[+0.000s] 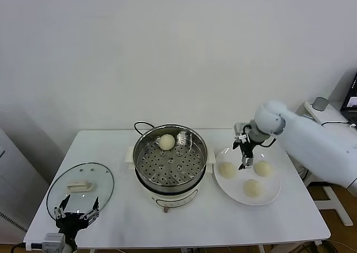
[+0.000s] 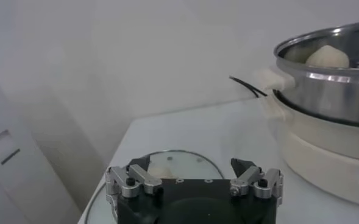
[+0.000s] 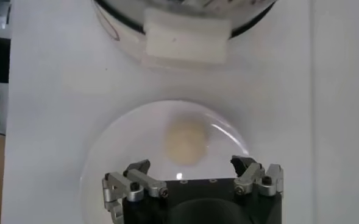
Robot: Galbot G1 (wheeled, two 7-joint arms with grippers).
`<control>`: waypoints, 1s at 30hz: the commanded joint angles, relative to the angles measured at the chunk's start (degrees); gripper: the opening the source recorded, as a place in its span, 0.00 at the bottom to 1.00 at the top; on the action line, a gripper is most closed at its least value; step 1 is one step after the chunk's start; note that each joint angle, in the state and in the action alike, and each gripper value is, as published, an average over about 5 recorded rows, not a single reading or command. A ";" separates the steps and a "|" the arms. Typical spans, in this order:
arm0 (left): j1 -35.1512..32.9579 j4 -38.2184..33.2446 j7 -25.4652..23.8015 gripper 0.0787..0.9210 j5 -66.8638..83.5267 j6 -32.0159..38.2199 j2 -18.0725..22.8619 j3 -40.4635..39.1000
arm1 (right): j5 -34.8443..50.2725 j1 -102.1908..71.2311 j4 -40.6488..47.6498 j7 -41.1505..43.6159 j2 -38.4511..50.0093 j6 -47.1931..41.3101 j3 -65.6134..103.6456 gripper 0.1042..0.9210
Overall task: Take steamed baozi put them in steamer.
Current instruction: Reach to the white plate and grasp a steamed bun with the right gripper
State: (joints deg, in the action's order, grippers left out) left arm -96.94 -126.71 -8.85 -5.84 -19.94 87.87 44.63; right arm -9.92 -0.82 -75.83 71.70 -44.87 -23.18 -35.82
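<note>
Baozi (image 3: 186, 141) just beneath open right tool (image 3: 191, 176)

plain white wall (image 1: 167, 41), white table (image 1: 279, 219)

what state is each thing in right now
steamer: uncovered, one baozi inside
plate: holds three baozi
glass lid: off, flat on the table
right gripper: open, empty, above the plate
left gripper: open, empty, over the lid
</note>
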 commanded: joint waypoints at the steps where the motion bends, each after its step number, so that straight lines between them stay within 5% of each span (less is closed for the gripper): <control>1: -0.13 0.11 -0.03 0.88 -0.19 0.00 -0.17 -0.23 | -5.02 -8.87 3.21 -3.20 -3.37 -0.29 6.57 0.88; 30: 0.60 1.01 -0.39 0.88 -0.71 -0.34 0.01 0.19 | -9.75 -8.54 11.75 -2.76 -8.23 4.22 8.48 0.88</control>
State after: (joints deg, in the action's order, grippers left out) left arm -96.59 -125.79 -9.13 -6.54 -20.10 88.01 44.77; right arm -18.77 -8.82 -65.59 68.84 -52.41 -19.60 -27.91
